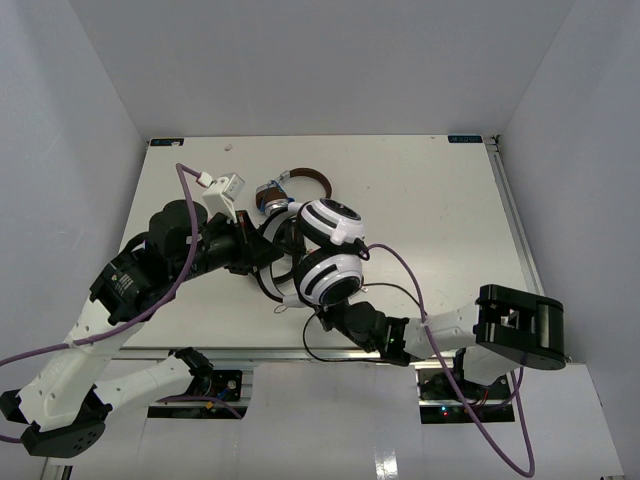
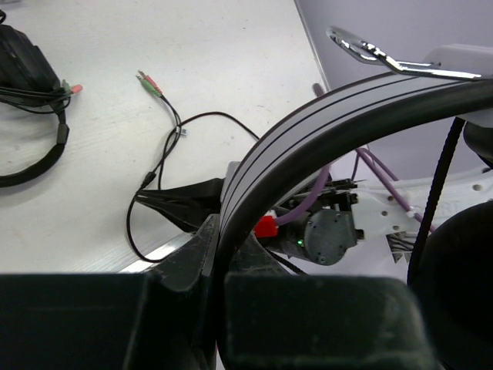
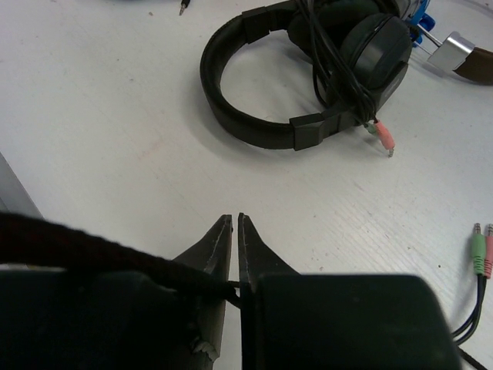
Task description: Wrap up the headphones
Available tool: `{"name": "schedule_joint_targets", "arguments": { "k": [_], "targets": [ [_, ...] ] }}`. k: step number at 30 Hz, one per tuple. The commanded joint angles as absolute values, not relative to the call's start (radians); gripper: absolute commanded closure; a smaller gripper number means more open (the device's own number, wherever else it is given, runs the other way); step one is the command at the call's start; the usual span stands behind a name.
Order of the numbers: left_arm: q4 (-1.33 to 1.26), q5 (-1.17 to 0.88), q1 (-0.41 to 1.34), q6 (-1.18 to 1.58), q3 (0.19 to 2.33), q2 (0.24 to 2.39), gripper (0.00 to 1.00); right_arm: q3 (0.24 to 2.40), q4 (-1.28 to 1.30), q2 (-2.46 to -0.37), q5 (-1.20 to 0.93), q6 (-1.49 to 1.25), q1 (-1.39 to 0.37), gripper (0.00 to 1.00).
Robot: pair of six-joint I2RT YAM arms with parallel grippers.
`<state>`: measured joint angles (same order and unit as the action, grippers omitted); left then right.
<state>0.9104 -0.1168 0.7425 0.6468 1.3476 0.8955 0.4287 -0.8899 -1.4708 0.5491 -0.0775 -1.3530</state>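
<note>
The white headphones [image 1: 330,272] with black pads are held up off the table [image 1: 440,200] at its middle front. My left gripper [image 1: 268,262] is shut on their striped white headband [image 2: 323,116], which fills the jaws in the left wrist view [image 2: 223,250]. Their thin black cable [image 1: 396,288] hangs toward the front edge and ends in green and pink plugs [image 2: 149,82]. My right gripper [image 1: 326,318] is just below the lower ear cup. In the right wrist view its jaws [image 3: 234,221] are shut on the cable [image 3: 231,287].
All-black headphones [image 3: 308,77] lie on the table beyond the right gripper, partly under the white ones. Brown-banded silver headphones [image 1: 297,186] lie behind them. The table's metal front edge [image 1: 250,352] runs just below the right gripper. Purple robot cables [image 1: 180,260] loop over both arms.
</note>
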Motion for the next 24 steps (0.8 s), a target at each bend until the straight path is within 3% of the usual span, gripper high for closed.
{"name": "schedule_joint_targets", "arguments": {
  "k": [1,13,24],
  "targets": [
    [0.805,-0.218,0.742,0.719,1.392,0.869,1.00,0.430,-1.080,-1.527,0.521,-0.039,-1.349,0.87],
    [0.814,-0.311,0.741,0.701,1.394,0.868,1.00,0.405,-1.201,-1.636,0.443,-0.081,-1.260,0.92],
    [1.019,-0.093,0.741,0.575,1.597,0.938,1.00,0.178,-1.247,-1.438,0.409,-0.179,-1.105,0.92]
  ]
}}
